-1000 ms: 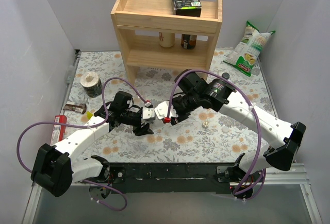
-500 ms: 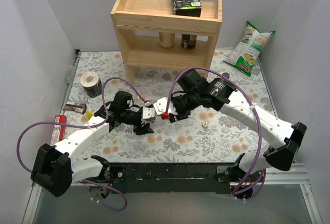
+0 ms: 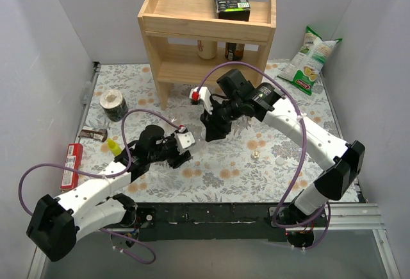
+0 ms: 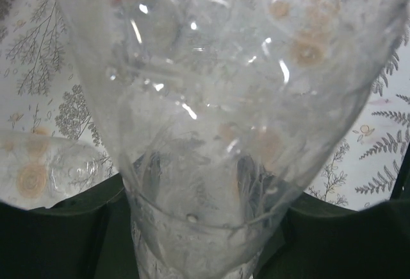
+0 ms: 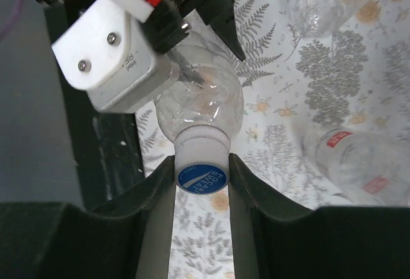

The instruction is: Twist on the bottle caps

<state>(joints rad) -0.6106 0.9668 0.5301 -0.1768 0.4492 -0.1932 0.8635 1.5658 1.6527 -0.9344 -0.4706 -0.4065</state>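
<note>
Near the middle of the floral-covered bench, the two arms meet over one clear narrow-necked plastic bottle. The left end effector is clamped on the bottle's body, with a dark finger on each side of it. In the left wrist view the transparent wall fills nearly the whole picture.

The round blue plastic screw cap sits on the bottle's white neck. The right end effector is closed narrowly on it, one finger touching the cap at 9 o'clock and the other at 3 o'clock.

In the right wrist view, a second clear bottle lies on the bench at 1 o'clock from the held one. A third clear bottle with a red label lies at 4 o'clock.

From above, a pale wooden two-tier shelf stands at 12 o'clock of the grip. A green-and-white snack bag rests at 2 o'clock, and a pale roll of tape at 10 o'clock.
</note>
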